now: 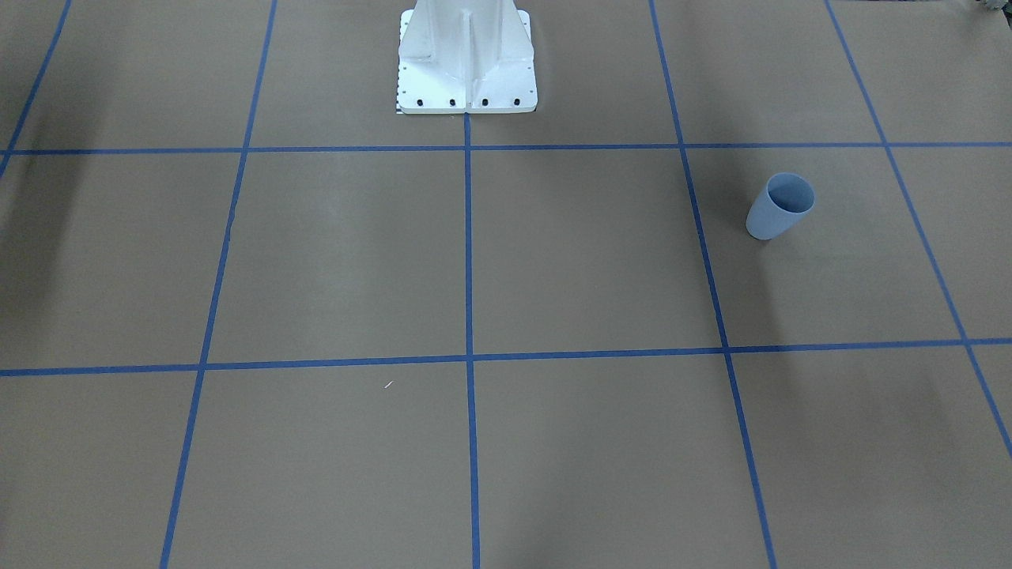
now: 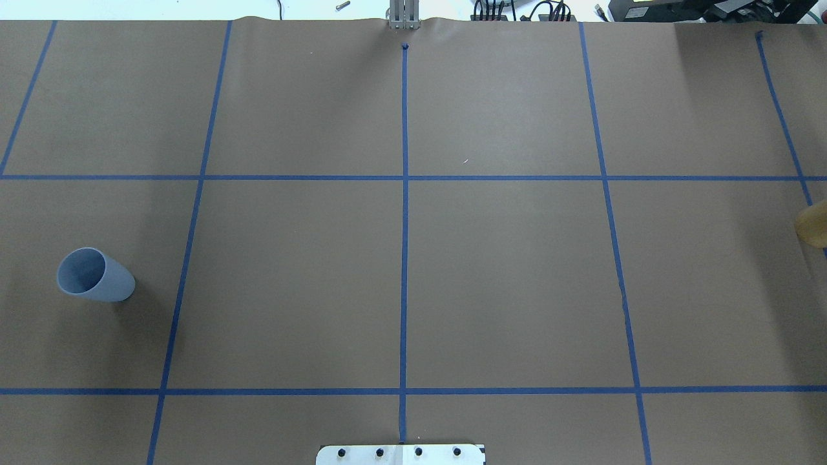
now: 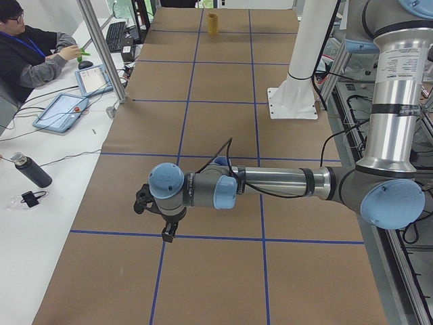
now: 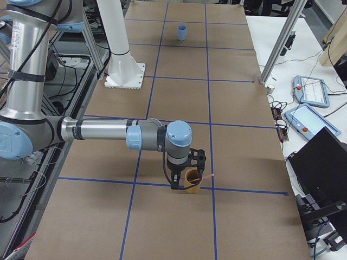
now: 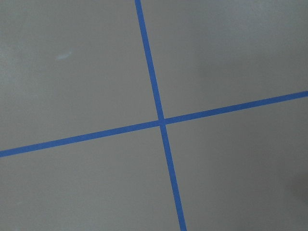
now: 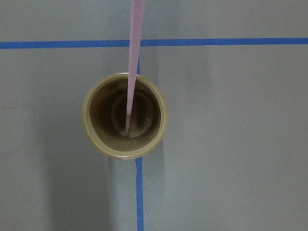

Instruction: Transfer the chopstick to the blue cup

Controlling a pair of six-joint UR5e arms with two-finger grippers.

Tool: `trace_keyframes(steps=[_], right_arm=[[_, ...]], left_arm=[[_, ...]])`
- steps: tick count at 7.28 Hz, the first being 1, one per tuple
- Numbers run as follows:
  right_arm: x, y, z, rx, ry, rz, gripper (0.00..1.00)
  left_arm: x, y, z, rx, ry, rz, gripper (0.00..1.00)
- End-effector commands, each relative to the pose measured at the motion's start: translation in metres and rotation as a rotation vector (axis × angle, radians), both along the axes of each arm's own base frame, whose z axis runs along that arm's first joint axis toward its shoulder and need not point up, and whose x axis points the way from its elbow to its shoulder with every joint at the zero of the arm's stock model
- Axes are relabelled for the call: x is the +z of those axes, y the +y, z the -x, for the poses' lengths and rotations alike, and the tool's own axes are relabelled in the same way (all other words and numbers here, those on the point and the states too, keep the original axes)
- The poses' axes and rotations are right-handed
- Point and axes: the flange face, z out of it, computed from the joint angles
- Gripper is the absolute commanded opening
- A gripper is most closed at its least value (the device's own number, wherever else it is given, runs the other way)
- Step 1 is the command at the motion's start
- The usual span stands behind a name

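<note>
The pale blue cup [image 1: 780, 205] stands upright on the brown table, on the robot's left side [image 2: 95, 274], and shows far away in the right side view [image 4: 182, 32]. The pink chopstick [image 6: 131, 82] leans inside a tan cup [image 6: 96, 130], its lower tip on the cup's bottom and its upper end past the frame's top. In the right side view the chopstick [image 4: 206, 176] sticks out of the tan cup [image 4: 192, 186], with my right gripper [image 4: 187, 173] directly over it. My left gripper [image 3: 154, 218] hovers above a tape crossing. The right gripper is open; I cannot tell whether the left gripper is open or shut.
The tan cup sits on the table's right side [image 2: 813, 223]. The white robot pedestal [image 1: 466, 63] stands at the table's middle back. Blue tape lines [image 5: 161, 121] grid the table. A person [image 3: 27, 47] sits at a side desk with tablets [image 3: 61, 112] and a bottle [image 3: 30, 170].
</note>
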Motion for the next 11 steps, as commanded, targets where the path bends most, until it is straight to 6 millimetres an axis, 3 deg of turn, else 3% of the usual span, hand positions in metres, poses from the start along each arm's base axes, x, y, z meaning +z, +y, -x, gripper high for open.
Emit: trace_keyframes(steps=[1,3,7,9,11], right_arm=[[-0.003,-0.001,0.000,0.000,-0.001,-0.006,1.00],[-0.009,-0.002,0.001,-0.002,-0.001,-0.019,1.00],[-0.008,-0.012,0.007,-0.004,-0.009,-0.132,1.00],[-0.012,-0.005,0.011,-0.023,-0.079,-0.201,1.00],[-0.037,-0.014,0.013,0.005,-0.102,-0.279,1.00]], left_arm=[[-0.001,0.000,0.000,0.000,-0.003,-0.005,0.99],[-0.010,-0.003,0.000,0.001,0.002,-0.023,0.99],[-0.051,-0.014,-0.002,0.005,0.000,-0.151,0.99],[-0.062,-0.017,-0.003,-0.024,0.023,-0.141,0.98],[-0.079,-0.004,-0.007,-0.020,0.098,-0.204,0.99]])
